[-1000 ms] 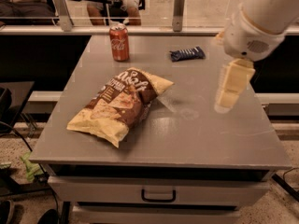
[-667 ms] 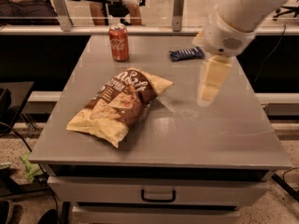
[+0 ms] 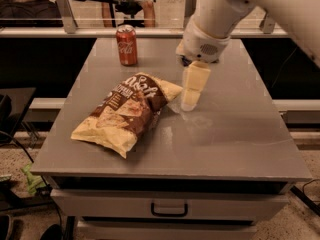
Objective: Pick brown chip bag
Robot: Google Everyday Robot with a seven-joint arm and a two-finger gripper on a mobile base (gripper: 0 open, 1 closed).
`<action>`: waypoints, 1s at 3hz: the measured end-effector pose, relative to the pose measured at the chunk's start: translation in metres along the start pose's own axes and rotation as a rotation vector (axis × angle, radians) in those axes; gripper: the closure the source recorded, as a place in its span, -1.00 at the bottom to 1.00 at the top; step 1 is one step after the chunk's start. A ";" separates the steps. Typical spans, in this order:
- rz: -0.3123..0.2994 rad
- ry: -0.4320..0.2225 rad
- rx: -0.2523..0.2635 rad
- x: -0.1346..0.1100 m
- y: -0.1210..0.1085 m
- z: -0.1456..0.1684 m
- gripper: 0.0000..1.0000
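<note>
Gripper (image 3: 189,103) points down, pale yellow, hanging from the white arm (image 3: 220,19) that comes in from the upper right. It sits over the middle of the grey table (image 3: 240,134); cannot tell if its tip touches the tabletop. Cannot tell if it is apart or together, since it reads as one pale block from this angle. Nothing seen held in it. It is just beside the far right corner of the brown chip bag (image 3: 127,113), on that corner's right; contact with the bag cannot be told. A faint reflection of the gripper shows on the tabletop under and in front of it. The bag lies flat on the left-centre of the table, set diagonally from near-left to far-right, with a dark brown middle carrying white lettering and pictured chips, and pale cream ends. Its near-left end is close to the table's front left edge. A red soda can (image 3: 127,45) stands upright at the far left of the table, behind the bag and apart from it, left of the arm's wrist. Below the tabletop, a drawer (image 3: 169,210) with a dark handle faces the camera. Something small and green (image 3: 32,180) lies on the floor left of the table. A railing and chair legs show behind the table's far edge.
</note>
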State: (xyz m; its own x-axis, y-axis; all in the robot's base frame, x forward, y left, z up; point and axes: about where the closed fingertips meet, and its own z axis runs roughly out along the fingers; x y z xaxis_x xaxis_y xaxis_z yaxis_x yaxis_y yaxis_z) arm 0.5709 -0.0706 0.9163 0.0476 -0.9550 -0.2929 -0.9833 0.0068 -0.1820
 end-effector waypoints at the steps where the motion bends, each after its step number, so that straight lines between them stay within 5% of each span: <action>1: 0.000 -0.003 -0.023 -0.019 -0.012 0.026 -1.00; 3: -0.013 -0.007 -0.068 -0.049 -0.016 0.058 -1.00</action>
State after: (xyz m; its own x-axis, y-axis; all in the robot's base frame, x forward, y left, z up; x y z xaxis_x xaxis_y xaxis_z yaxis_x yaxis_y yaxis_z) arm 0.5940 -0.0064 0.8793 0.0618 -0.9527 -0.2975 -0.9922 -0.0264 -0.1216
